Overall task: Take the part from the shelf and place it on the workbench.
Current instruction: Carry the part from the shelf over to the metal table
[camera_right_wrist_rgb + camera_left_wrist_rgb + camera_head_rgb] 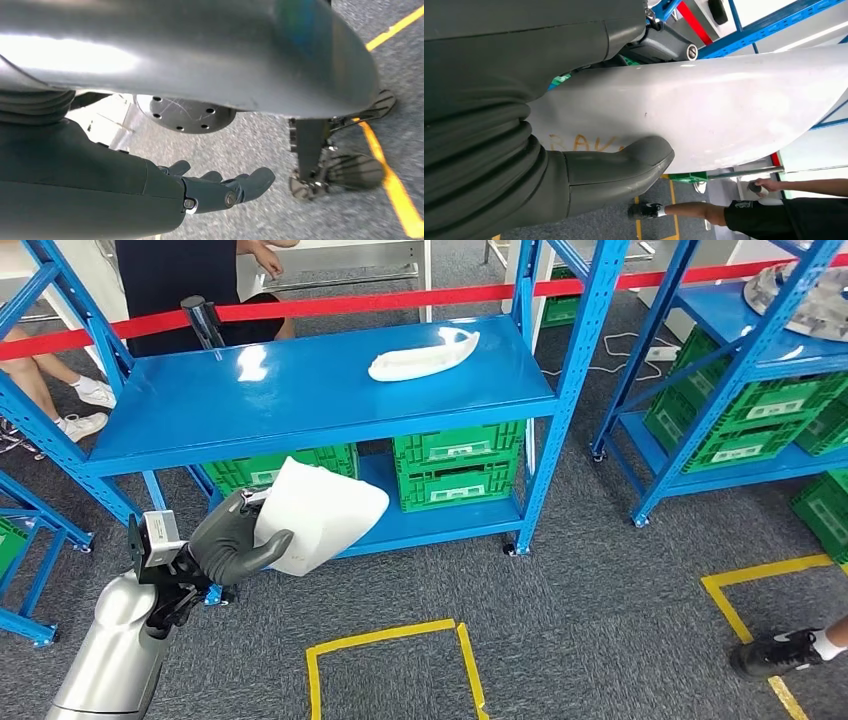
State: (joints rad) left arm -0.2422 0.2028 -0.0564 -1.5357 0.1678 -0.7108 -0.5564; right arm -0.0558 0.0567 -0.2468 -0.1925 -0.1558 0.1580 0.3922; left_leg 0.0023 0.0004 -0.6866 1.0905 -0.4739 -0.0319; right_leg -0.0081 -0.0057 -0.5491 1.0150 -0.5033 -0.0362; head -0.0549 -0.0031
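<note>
Head view is showing the left hand [235, 540] gripping a white part [320, 515], hiding green crates [455, 465] behind; the right hand [220, 190] is hanging, fingers loosely apart.

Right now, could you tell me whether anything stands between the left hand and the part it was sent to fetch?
Nothing does: the left hand already grips the white part, thumb pressed against its surface.

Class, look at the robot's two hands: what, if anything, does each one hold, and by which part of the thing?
The left hand grips the white part at its edge nearest the wrist, thumb pressed on its face. The right hand holds nothing.
</note>
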